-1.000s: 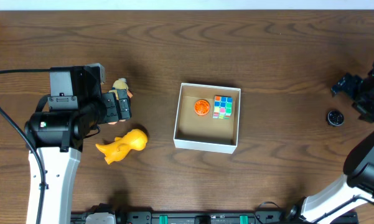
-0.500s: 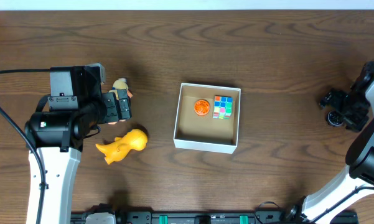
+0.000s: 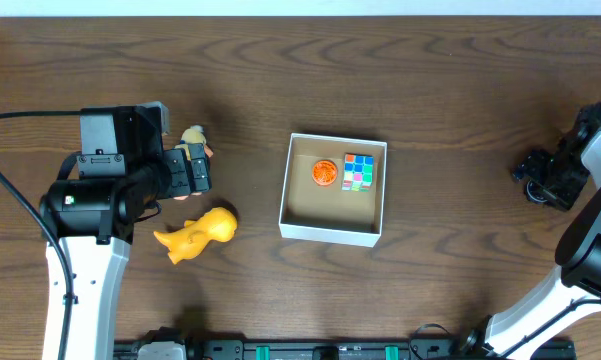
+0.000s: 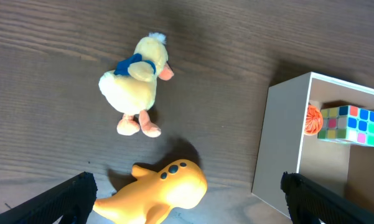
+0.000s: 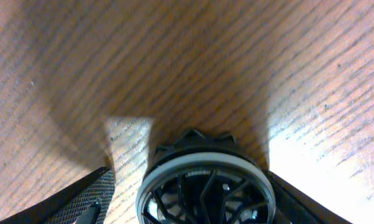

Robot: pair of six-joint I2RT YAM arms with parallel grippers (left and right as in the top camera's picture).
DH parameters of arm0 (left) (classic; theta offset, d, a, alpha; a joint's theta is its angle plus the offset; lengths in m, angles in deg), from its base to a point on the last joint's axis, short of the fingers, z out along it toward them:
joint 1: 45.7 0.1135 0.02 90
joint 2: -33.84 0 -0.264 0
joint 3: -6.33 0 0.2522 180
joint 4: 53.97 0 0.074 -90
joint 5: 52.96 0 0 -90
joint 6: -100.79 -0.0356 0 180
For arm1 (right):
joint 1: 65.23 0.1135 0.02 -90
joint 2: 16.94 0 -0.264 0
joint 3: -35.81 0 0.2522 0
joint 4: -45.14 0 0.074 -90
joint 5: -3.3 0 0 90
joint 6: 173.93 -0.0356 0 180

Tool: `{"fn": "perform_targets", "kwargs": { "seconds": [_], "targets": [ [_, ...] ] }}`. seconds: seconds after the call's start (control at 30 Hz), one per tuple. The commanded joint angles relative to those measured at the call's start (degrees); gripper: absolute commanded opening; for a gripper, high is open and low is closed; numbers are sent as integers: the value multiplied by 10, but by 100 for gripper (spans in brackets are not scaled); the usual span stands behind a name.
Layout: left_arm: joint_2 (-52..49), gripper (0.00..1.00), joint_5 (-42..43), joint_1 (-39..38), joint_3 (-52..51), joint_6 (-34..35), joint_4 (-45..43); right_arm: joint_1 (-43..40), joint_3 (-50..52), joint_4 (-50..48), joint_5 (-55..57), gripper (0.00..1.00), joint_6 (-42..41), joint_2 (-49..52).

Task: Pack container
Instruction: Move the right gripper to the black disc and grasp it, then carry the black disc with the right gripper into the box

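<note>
A dark brown wooden table (image 3: pixel 280 80) fills the overhead frame. At its left a pale plush duck (image 4: pixel 137 78) with a blue scarf lies just above a yellow spotted toy animal (image 4: pixel 158 190), apart from it. Near the centre, an orange ball (image 3: pixel 324 173) lies beside a coloured cube (image 3: pixel 358 171). A black wheel (image 5: pixel 205 186) lies at the far right.

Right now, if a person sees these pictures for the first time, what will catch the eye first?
The white-walled container at the centre stands out, holding an orange ball and a colourful puzzle cube side by side. Left of it, a yellow toy and a plush duck lie on the table. At far right, the right gripper straddles a black wheel.
</note>
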Motion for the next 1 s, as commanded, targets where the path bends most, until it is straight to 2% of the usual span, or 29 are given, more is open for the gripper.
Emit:
{"fn": "perform_targets", "kwargs": {
  "seconds": [0.0, 0.2, 0.33, 0.53, 0.8, 0.97],
  "targets": [
    [-3, 98, 2, -2, 10, 7, 0, -5, 2, -7, -2, 77, 4, 8],
    [-3, 98, 2, -2, 10, 7, 2, -5, 2, -18, -2, 75, 12, 9],
    [-3, 98, 2, -2, 10, 7, 5, -5, 2, -19, -2, 63, 13, 8],
    [-3, 98, 2, -2, 10, 7, 6, -5, 2, -19, -2, 55, 13, 9],
    [-3, 98, 2, -2, 10, 7, 6, 5, -2, 1, -15, 55, 12, -8],
    [-3, 98, 2, -2, 10, 7, 6, 50, -20, 33, -16, 53, 19, -75]
  ]
}}
